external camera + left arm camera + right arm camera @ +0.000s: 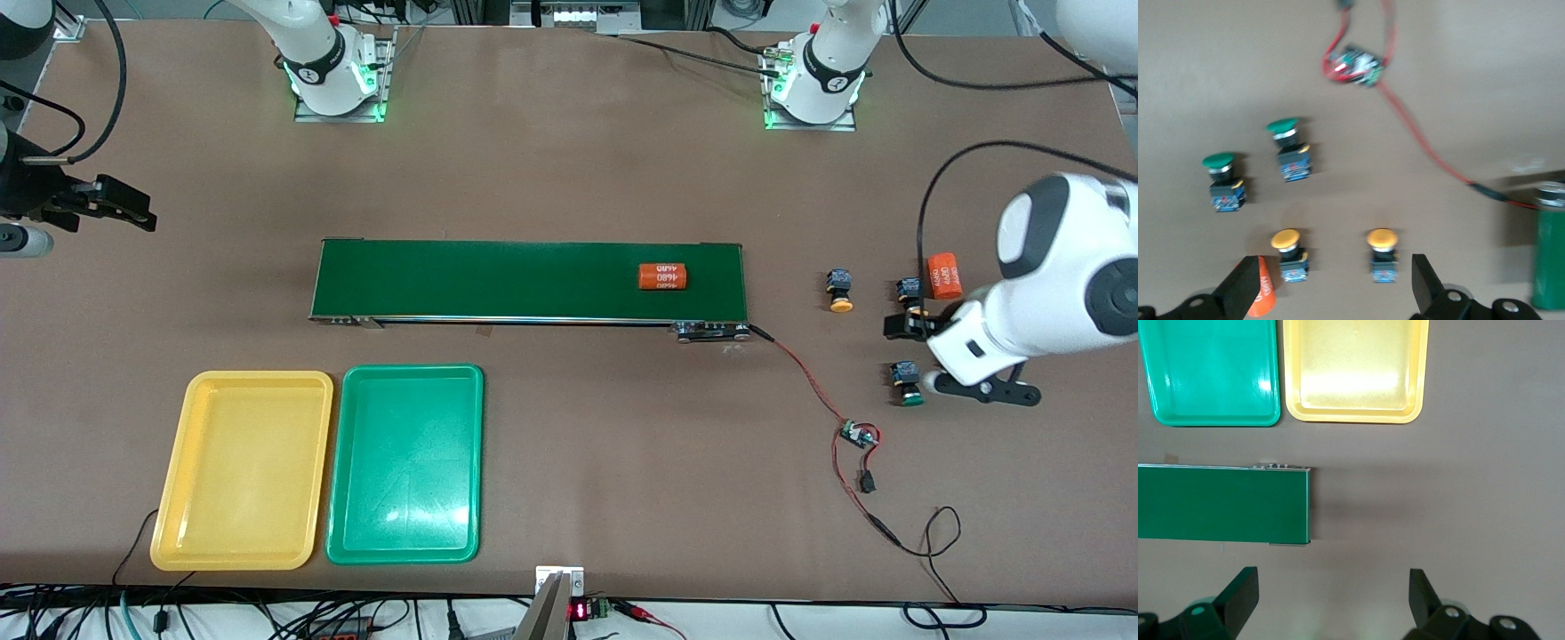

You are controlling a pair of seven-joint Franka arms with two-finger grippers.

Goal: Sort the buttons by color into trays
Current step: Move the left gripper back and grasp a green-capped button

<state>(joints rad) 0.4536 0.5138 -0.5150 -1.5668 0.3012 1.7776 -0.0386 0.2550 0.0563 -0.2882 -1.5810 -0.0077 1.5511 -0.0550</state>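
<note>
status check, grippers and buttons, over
Left gripper open over the buttons. Right gripper open, waiting at conveyor's end. Both trays empty.

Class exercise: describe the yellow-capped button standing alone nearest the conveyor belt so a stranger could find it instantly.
Start at the conveyor belt and go off its end toward the left arm's side. The first button stands alone on the table; its cap is yellow-orange, and no gripper hides it, unlike some of the others.
</note>
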